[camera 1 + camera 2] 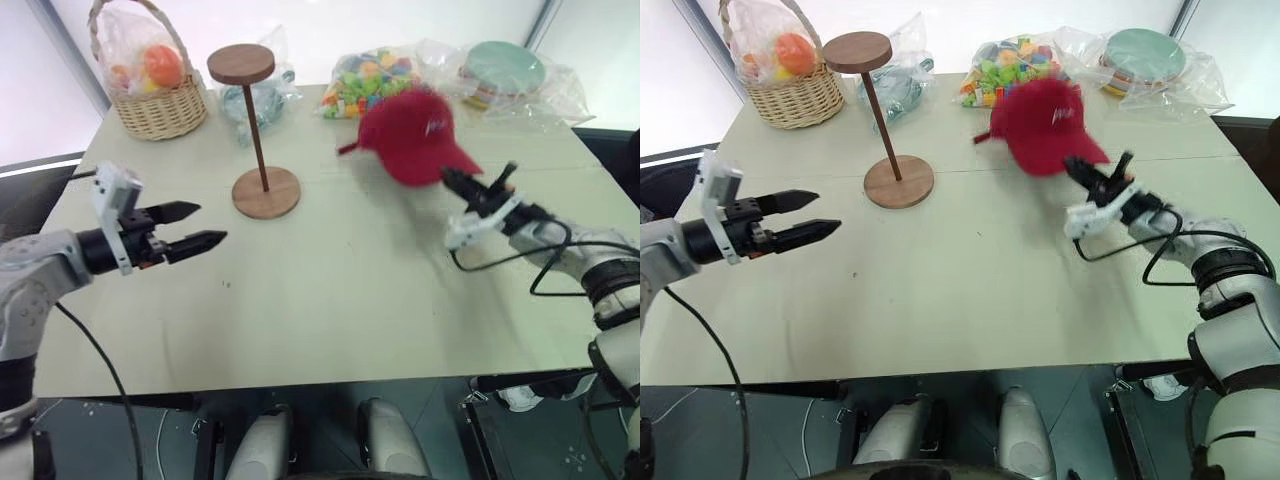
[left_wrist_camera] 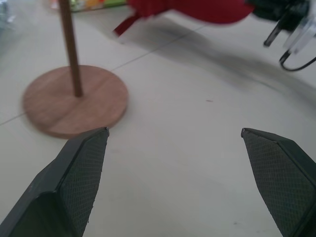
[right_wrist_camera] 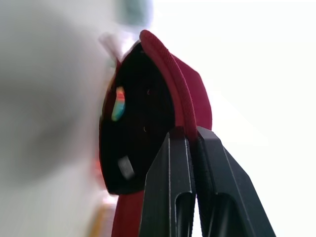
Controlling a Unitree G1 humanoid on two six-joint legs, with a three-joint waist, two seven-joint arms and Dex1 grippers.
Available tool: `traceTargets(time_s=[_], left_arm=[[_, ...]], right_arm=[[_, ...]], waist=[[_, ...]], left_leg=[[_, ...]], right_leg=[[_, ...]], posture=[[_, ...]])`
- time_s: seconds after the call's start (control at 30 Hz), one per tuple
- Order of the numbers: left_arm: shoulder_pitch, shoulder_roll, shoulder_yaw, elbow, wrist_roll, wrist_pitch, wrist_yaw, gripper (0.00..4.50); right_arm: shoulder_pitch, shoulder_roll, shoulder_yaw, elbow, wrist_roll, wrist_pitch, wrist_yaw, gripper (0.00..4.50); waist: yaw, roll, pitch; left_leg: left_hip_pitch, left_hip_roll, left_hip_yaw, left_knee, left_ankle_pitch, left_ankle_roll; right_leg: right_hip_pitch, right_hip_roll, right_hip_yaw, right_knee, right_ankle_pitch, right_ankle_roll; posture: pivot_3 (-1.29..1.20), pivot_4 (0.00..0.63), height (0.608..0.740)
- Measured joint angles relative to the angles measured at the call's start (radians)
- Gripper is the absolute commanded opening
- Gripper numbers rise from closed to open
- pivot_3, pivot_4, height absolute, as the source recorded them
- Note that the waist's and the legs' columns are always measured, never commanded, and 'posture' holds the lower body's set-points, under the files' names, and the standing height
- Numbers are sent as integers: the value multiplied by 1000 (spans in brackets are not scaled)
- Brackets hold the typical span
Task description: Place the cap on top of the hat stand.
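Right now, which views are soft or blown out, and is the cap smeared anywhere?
Left eye view: cap motion-smeared at its edges; hat stand crisp. Left wrist view: cap blurred, stand base soft, left gripper sharp. Right wrist view: background blown out white on one side, blurred grey on the other; right gripper, pinching the brim, sharp.

The cap hangs above the table, right of the hat stand.
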Motion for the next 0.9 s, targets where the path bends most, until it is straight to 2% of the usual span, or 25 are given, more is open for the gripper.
traceTargets(time_s=[0.07,0.13,0.3,0.5,0.7,0.9], left_arm=[[-9,14,3,35,15,-13,-10,4500],[-34,23,0,76,32,-24,-22,4500],[-105,52,-8,167,86,-73,-62,4500],[-156,57,-33,231,126,-107,-92,4500],[-150,58,-33,233,143,-111,-102,4500],[-95,62,9,203,142,-110,-91,4500]], right_arm=[[58,22,-106,-240,81,148,135,47],[82,73,-157,-433,110,277,251,47],[48,215,-164,-706,102,485,462,47],[-75,389,-145,-777,76,622,578,47],[-159,503,-107,-769,65,619,596,47],[-162,582,-55,-741,75,588,620,47]], waist=[[2,0,0],[3,0,0],[5,0,0],[4,0,0],[-2,0,0],[-1,-1,0]], left_leg=[[0,0,0,0,0,0],[0,0,0,2,0,1],[-1,0,0,2,-1,1],[-2,0,0,2,-1,1],[-4,0,-1,1,-1,1],[-4,0,-1,2,-1,1]], right_leg=[[0,0,0,0,0,0],[0,0,0,1,0,0],[-1,0,0,2,0,0],[-3,0,0,2,0,0],[-5,0,0,2,0,0],[-5,0,0,2,0,0]], posture=[[0,150,740],[0,150,740],[0,150,740],[0,150,740],[0,150,740],[0,150,740]])
